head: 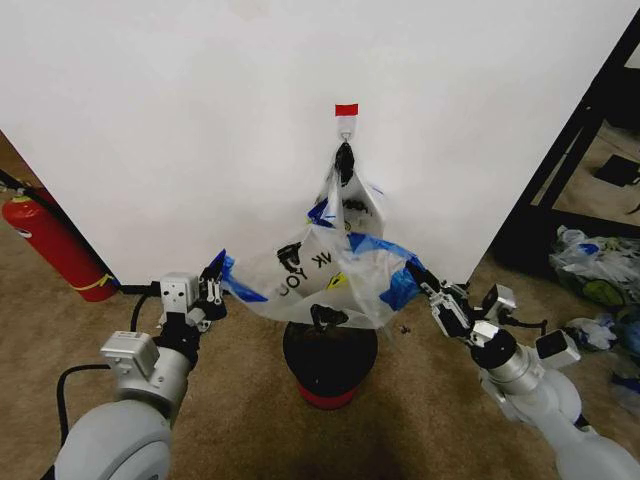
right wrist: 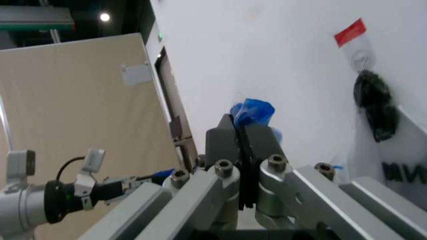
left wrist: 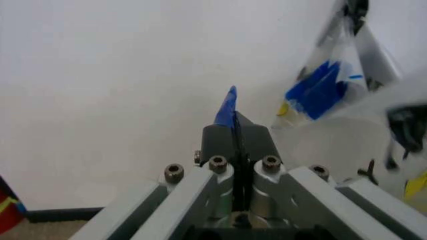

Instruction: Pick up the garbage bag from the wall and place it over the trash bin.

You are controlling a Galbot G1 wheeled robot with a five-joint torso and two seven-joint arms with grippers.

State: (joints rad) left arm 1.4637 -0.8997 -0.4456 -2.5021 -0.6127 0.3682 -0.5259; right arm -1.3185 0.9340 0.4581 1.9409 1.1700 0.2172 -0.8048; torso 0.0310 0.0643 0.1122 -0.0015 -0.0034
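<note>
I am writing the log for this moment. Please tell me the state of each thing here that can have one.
Garbage bag: stretched open above the bin, held at both ends.
Left gripper: shut on the bag's edge.
Right gripper: shut on the bag's other edge.
Trash bin: upright, not yet covered.
Bunch of bags: hanging on the hook.

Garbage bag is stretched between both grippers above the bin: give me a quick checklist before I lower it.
1. Left gripper pinching the garbage bag edge: ok, blue plastic clamped between shut fingers.
2. Right gripper pinching the opposite edge: ok.
3. Bag spread open above the trash bin: ok, mouth shape cannot tell.
4. Bag free of the bunch of bags on the wall hook: cannot tell, they overlap.
5. Bin upright, centred under the bag: ok.
</note>
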